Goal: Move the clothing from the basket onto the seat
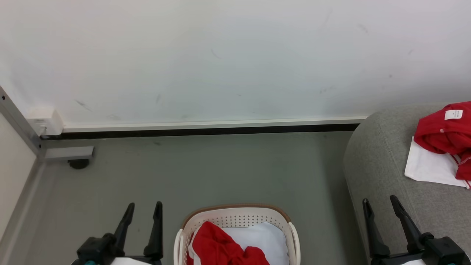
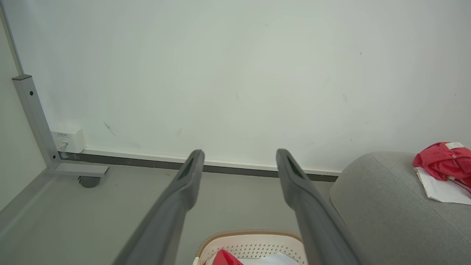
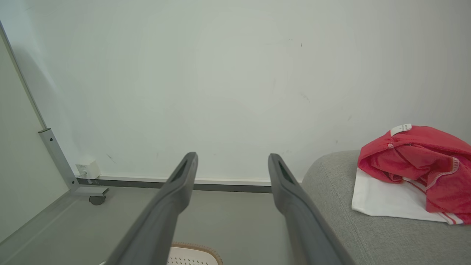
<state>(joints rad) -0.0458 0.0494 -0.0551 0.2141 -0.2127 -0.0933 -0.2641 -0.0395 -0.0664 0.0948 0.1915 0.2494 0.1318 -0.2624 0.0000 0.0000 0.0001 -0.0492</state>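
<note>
Lying bunched in the basket [image 1: 235, 211] was some red clothing [image 1: 220, 244]; more sat on the seat [image 1: 382, 162]. It looked soft, light and floppy, so pinching its top fold seemed best. The left gripper [image 1: 144, 205] and right gripper [image 1: 379, 200] were both spread apart, empty.

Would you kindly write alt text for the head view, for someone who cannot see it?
A cream basket holding red clothing stands on the floor between the open left hand and open right hand; another red garment lies on the grey seat.
</note>
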